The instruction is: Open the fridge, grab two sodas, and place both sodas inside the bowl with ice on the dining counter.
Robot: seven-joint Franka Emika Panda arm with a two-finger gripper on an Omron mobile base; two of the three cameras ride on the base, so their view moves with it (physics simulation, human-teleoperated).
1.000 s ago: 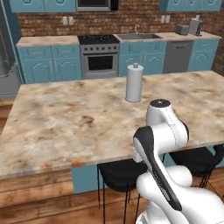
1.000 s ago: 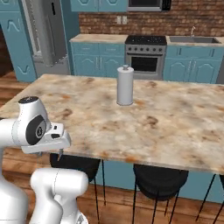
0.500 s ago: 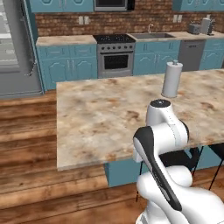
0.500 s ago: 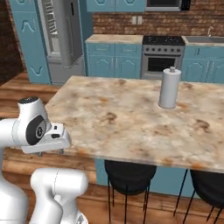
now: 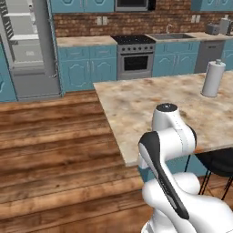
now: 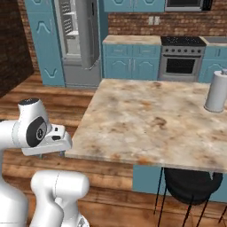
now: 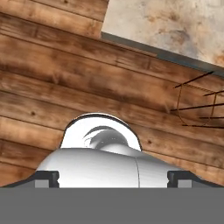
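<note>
Tall grey metal fridge stands at the far wall between teal cabinets, across the wooden plank floor; its door already looks swung open, white shelves exposed in both base views (so I'd call step one done); contents too small to make out, no soda bottles identifiable on the shelves from here.

Large beige marbled stone tabletop on a teal cabinet base is the dining counter; the part in view carries a white paper towel roll near its far right side; no bowl with ice visible on that part, it may sit beyond the frame edge, can't tell.

Judgement on progress: early; door open, both sodas yet to be fetched and both drops into the bowl left; base needs to close on the fridge before any reach.

White arm's gripper is tucked low at the near left corner of the tabletop, just beside its edge, well apart from the fridge; nothing seen in it; fingers themselves are not resolvable in the right base view, and the hand view looks down at floor planks, the tabletop corner and wire stool legs; can't tell whether the fingers are wide or narrow.

Black round stool sits under the tabletop's near edge.
</note>
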